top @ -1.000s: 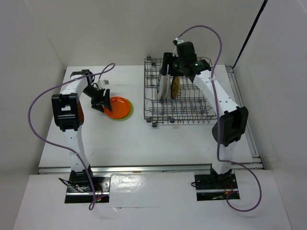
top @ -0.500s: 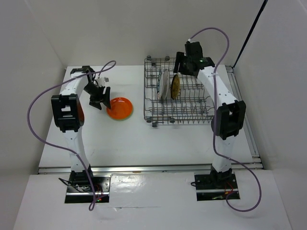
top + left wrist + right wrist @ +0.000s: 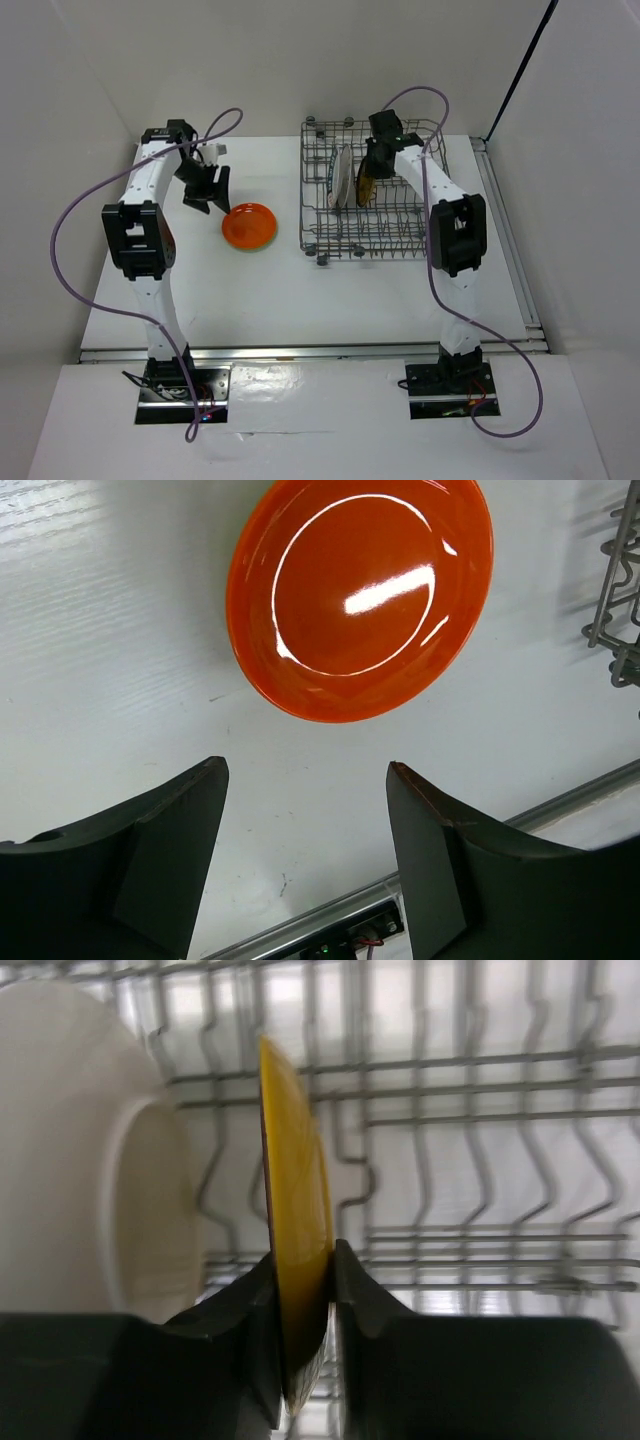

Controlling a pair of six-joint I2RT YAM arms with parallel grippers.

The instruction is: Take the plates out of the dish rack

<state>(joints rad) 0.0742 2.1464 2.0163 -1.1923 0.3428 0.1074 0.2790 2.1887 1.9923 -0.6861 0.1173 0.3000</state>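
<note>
Step in hand: the third plate appeared to be at the point of pick-up, gripped but not yet lifted out of the dish rack (image 3: 400,228).
Right fingers (image 3: 240,1335): clamped on the upper rim of the golden-brown plate (image 3: 295,1160), one finger on each face.
Golden-brown plate: stood on edge between the upright tines, towards the far left of the rack, and seemed to rest in its slot.
White plate (image 3: 90,1160): stood on edge just beside the golden-brown one, on its left, with its pale underside and foot ring facing the wrist camera. A narrow gap showed between the two.
Left fingers (image 3: 170,850): spread apart and holding nothing, hanging over the bench (image 3: 100,630) just short of the orange plate (image 3: 360,590).
Orange plate: lay flat on the lime green plate, face up, left of the rack and apart from it.
Lime green plate: lay under the orange one, with its rim showing in the earlier top view.
Next move: by my judgement, a straight lift along the tines so the rim cleared the wires without knocking the white plate, then a carry over the rack's left wall to the stack with the orange plate.
Risk: a thin glazed rim pinched edge-on could swing or slip if the lift tilted.
Writing: no brand, label or lettering could be read on the plates, rack or arms.
</note>
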